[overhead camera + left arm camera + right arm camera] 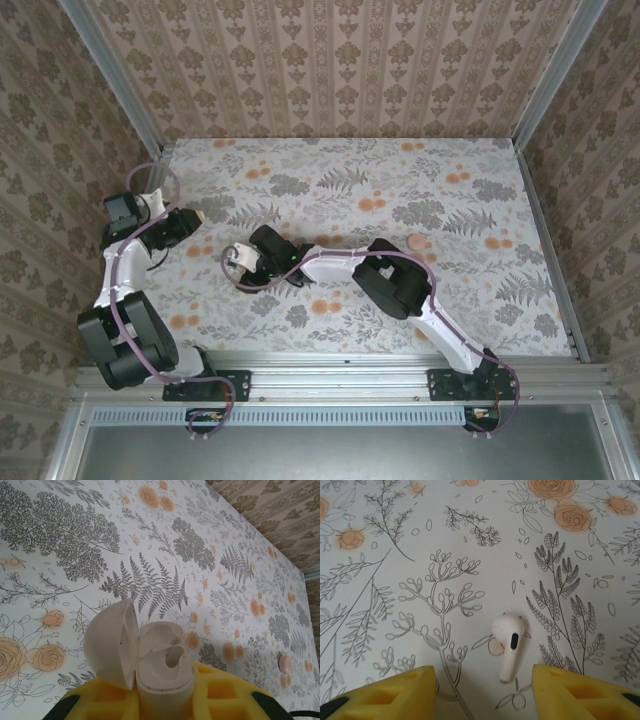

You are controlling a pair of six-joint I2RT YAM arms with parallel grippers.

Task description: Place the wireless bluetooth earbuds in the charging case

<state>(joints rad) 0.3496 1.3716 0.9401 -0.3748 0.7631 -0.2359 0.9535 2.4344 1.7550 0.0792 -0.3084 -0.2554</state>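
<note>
Two arms of mine bend low from the near edge. My right arm (400,285) stretches leftward across the floral surface (480,180) with its elbow folded. The right gripper (485,695) is partly open, a yellow pad (395,692) on either side of one white earbud (509,645). It lies flat on the surface, apart from both pads.

My left arm (120,290) stands folded at the left. The left gripper (165,702) is clamped on one charging case (162,665), upright, its lid (112,645) swung open.

Farther right sits one small pinkish round thing (417,241); I cannot tell what it is.

No readable text, labels, or numbers
</note>
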